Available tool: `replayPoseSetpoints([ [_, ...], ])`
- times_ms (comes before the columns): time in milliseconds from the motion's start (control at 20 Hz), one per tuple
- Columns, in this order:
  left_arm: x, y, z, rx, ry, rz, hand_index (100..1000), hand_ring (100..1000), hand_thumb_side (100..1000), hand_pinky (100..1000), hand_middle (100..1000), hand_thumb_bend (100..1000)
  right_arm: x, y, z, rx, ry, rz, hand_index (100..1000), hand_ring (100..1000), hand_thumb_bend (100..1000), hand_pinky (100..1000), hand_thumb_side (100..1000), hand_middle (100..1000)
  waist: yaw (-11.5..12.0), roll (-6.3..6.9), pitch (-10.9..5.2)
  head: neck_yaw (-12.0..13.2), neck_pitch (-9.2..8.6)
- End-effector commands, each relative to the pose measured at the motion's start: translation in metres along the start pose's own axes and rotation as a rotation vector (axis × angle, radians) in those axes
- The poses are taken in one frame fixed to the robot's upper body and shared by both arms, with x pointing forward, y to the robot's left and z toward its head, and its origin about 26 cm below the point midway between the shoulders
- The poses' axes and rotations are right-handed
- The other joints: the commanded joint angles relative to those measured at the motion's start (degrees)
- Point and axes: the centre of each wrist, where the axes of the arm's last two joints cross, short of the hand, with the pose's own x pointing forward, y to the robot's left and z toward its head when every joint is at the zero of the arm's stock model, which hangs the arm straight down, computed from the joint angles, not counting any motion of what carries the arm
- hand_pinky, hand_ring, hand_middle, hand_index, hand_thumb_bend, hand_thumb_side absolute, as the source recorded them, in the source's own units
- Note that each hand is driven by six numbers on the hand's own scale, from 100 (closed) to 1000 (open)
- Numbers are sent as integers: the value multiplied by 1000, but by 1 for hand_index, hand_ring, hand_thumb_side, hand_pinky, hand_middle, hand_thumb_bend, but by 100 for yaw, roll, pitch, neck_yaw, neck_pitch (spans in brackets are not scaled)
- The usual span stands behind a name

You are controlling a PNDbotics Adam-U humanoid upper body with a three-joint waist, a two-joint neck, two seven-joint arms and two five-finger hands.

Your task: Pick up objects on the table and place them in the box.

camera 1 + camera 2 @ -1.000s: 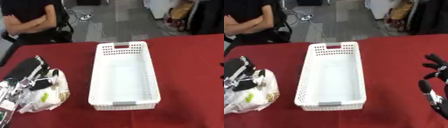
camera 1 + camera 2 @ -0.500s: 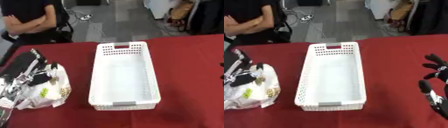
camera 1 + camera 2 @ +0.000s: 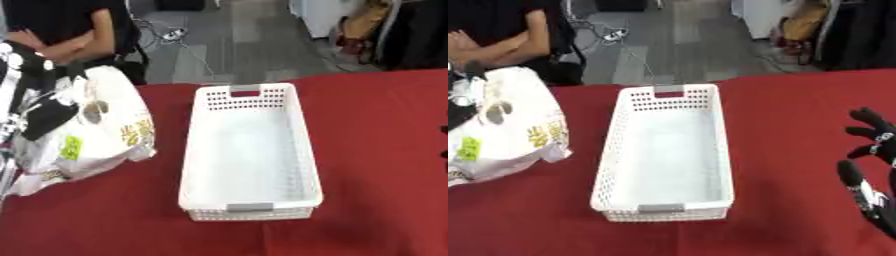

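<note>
Covering whole foreground we see red table. Long white box sits mid-table, empty. Left of box we hold white printed bag raised off table, left hand curled round its top. Our right hand idles at right edge, fingers spread, holding nothing.

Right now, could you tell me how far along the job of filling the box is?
Nothing looks done: the white box holds nothing. In hand: the left hand has its fingers curled on the white bag, raised at the left. Left: getting that bag into the box. The right hand rests open, lower right.
</note>
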Motion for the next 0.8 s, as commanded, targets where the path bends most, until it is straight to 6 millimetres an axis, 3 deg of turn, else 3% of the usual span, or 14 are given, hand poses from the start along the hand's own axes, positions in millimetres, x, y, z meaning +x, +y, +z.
replayPoseSetpoints([
  [50, 9, 11, -11, 93, -38, 51, 148, 100, 375, 100, 124, 100, 1, -8, -2, -2, -12, 25, 1000, 798, 515, 552, 928, 885, 19, -33, -63, -23, -73],
  [450, 49, 5, -58, 108, -170, 262, 148, 100, 379, 100, 123, 100, 2, -5, -3, 11, -20, 14, 1000, 798, 514, 552, 928, 885, -44, -47, -100, 114, -60],
  [800, 66, -21, -106, -10, -255, 323, 147, 100, 370, 100, 123, 100, 4, -1, -6, 28, -39, -4, 1000, 797, 515, 551, 927, 885, -207, -38, -103, 282, -36],
])
